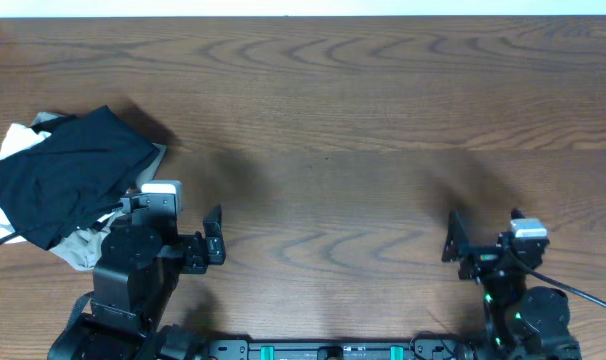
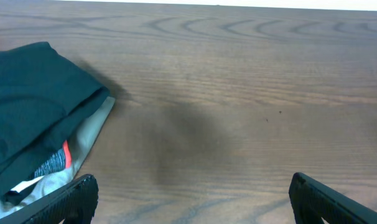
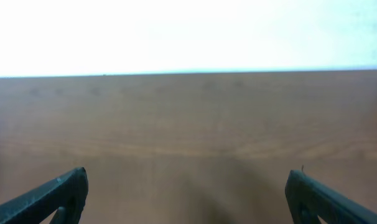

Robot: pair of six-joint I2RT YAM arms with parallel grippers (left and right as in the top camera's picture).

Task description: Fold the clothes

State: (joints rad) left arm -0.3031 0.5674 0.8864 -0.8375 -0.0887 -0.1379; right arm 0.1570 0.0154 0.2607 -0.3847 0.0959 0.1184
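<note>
The clothes (image 1: 68, 175) are black leggings lying in a folded bundle at the table's left edge, on top of a white garment and an olive-grey one. The left wrist view shows them (image 2: 33, 99) at the left, with coral-red trim (image 2: 66, 155) and a grey waistband at the near edge. My left gripper (image 1: 173, 212) (image 2: 193, 186) stands open just right of the bundle, its left finger (image 2: 76, 196) close beside the pile, with only bare wood between the jaws. My right gripper (image 1: 485, 225) (image 3: 186, 180) is open over bare table at the near right, far from the clothes.
An olive-grey folded garment (image 2: 92, 127) and a white garment (image 1: 13, 140) lie under the leggings. The wooden table (image 1: 363, 120) stretches right and back to its far edge (image 3: 188, 74). Both arm bases sit at the near edge.
</note>
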